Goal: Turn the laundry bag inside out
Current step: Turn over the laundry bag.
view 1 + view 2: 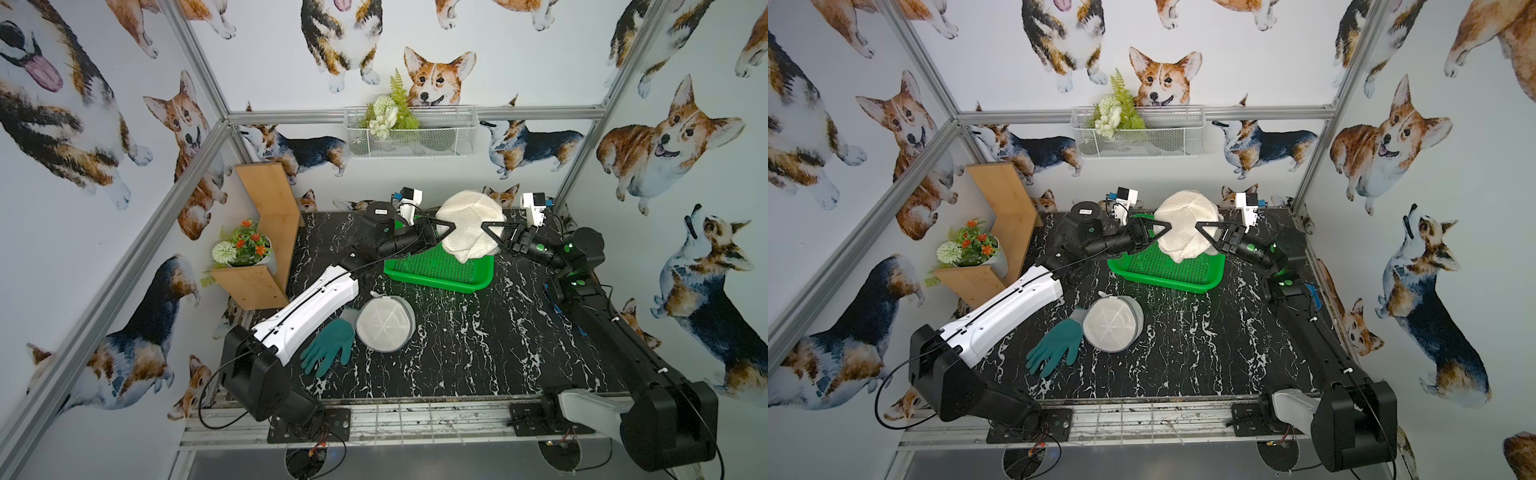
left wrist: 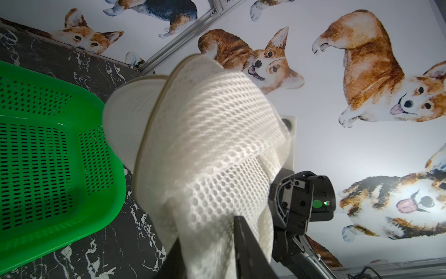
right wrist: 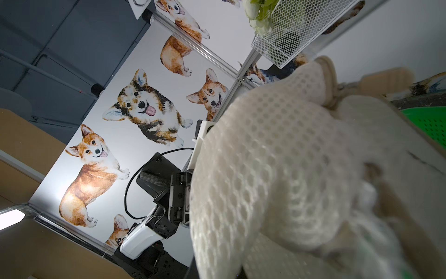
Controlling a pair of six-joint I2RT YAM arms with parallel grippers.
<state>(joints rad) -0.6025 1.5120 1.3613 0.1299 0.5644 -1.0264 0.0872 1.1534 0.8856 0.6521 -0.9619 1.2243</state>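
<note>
The laundry bag (image 1: 469, 226) (image 1: 1185, 226) is white honeycomb mesh with a beige rim, bunched up and hanging in the air over the far end of the green tray (image 1: 440, 270). My left gripper (image 1: 451, 226) (image 1: 1169, 224) meets its left side. In the left wrist view the mesh (image 2: 205, 135) is pinched between the two black fingers (image 2: 248, 246). My right gripper (image 1: 483, 225) (image 1: 1198, 225) grips its right side. In the right wrist view the bag (image 3: 289, 169) fills the middle and right of the frame and covers the jaws.
A second round white mesh bag (image 1: 384, 324) and a teal glove (image 1: 328, 347) lie on the black marble table near the left arm. A wooden shelf (image 1: 270, 208) with a flower pot (image 1: 245, 249) stands at the left. A wire basket (image 1: 411, 133) hangs on the back wall.
</note>
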